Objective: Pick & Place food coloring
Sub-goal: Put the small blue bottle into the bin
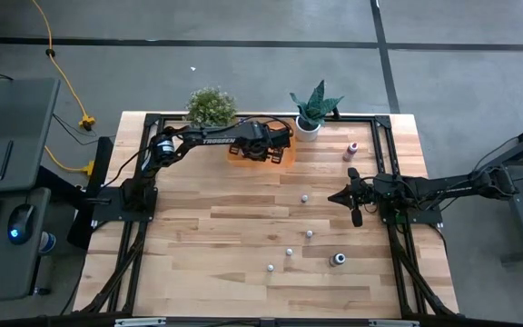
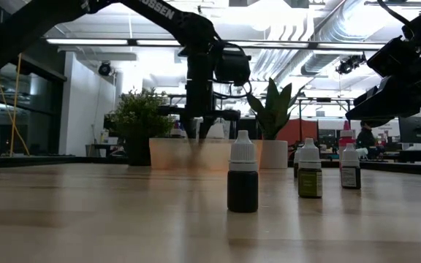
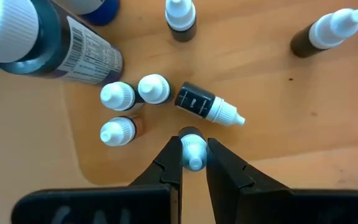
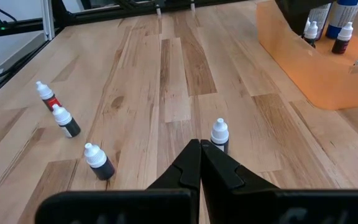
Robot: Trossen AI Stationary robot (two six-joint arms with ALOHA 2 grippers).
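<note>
My left gripper [image 3: 194, 155] is over the orange tray [image 1: 284, 156] at the table's far middle, pointing down and shut on a small white-capped food coloring bottle [image 3: 193, 148]. Several more small bottles stand in the tray [image 3: 135, 106], one lies on its side [image 3: 207, 106], and a larger dark bottle [image 3: 48, 43] is beside them. Several small bottles stand upright on the table's right half [image 1: 309, 233], [image 1: 289, 252], [image 1: 270, 268]. My right gripper [image 4: 201, 158] is shut and empty, low over the table at the right, just short of one bottle [image 4: 220, 135]. My left gripper pinches the bottle's white cap [image 3: 194, 142] between its two fingers, one on each side. The fingers come from above, pointing down. The bottle is upright below the fingers, inside the tray. Whether its base rests on the tray floor I cannot tell.
Two potted green plants [image 1: 212, 106], [image 1: 312, 111] stand at the far edge on either side of the tray. A pink bottle [image 1: 352, 148] stands at the far right and a larger dark bottle [image 1: 338, 260] at the near right. The table's left half is bare wood [image 1: 198, 236].
</note>
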